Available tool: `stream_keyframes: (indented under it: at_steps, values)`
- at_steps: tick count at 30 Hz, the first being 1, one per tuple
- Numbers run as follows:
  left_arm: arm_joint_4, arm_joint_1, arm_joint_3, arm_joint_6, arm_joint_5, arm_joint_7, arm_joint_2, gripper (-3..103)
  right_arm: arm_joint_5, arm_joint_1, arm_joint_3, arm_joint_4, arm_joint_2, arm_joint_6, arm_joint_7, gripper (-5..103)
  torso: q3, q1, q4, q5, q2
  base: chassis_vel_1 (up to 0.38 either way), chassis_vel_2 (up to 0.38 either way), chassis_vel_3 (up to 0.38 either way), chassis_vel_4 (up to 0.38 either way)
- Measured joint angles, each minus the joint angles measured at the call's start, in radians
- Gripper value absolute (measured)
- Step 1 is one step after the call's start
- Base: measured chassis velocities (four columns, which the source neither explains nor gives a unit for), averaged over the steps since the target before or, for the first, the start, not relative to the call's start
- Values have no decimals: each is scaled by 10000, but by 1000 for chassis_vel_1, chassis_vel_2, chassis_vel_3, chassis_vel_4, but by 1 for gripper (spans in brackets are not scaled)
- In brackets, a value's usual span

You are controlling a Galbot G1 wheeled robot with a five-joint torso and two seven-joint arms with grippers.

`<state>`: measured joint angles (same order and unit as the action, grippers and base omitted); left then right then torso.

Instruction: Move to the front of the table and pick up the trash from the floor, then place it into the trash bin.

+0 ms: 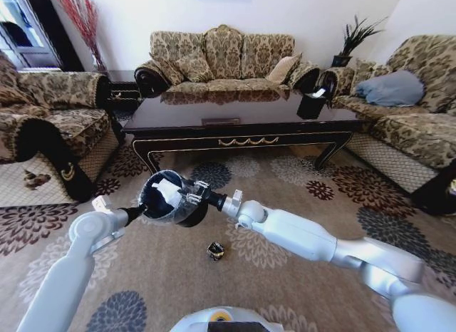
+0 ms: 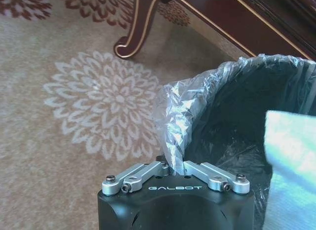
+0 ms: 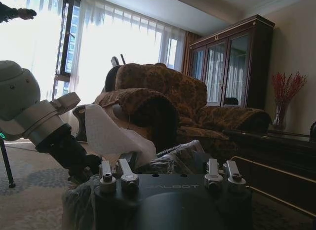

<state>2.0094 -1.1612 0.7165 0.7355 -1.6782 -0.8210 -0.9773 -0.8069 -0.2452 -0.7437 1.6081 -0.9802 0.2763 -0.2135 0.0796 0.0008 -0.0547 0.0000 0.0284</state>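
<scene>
1. Right, on my head view the trash bin (image 1: 169, 198) is tipped on its side well above the patterned carpet (image 1: 299, 182), mouth facing me, in front of the table (image 1: 242, 125).
2. My left gripper (image 1: 137, 212) is at the bin's left edge. On the left wrist view its fingers (image 2: 170, 166) are clamped together on the clear plastic liner (image 2: 182, 106) at the rim (a firm pinch, no gap between them).
3. My right gripper (image 1: 194, 195) reaches in from the right and sits at the bin's mouth. It is letting go of the white paper tissue (image 1: 168, 192), which pokes into the opening. On the right wrist view the tissue (image 3: 111, 134) stands up just beyond the gripper body, and I can see the fingers there.
4. A small dark lump (image 1: 215, 251) lies on the carpet, near the bin, on my side of it.
5. One carved table leg (image 2: 138, 30) shows on the left wrist view, well apart from the rim.
</scene>
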Motion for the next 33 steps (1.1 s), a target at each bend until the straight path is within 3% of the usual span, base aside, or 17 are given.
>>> stream_keyframes:
  at_steps: [6,11,28,31,33]
  values:
    - [199,-308,296,1,5,27,22,0,364,44,168,-34,177,-196,-35,90,0,0,-4,0,0,0,0,0,0]
    - [440,-623,529,0,10,111,28,0,759,274,232,22,250,-515,277,100,-1,0,-2,0,1,0,0,0,0]
    - [711,-1271,709,0,447,329,-275,0,-86,947,-137,539,65,-356,477,100,0,-1,-2,0,0,0,0,0,0]
    - [710,-1291,710,0,513,355,-302,0,-87,1003,-142,589,69,-357,478,100,0,-1,-2,-1,1,0,0,0,0]
    - [712,-1277,700,0,555,372,-361,0,652,1185,-306,525,35,-360,385,100,-1,0,-2,-1,1,0,0,0,0]
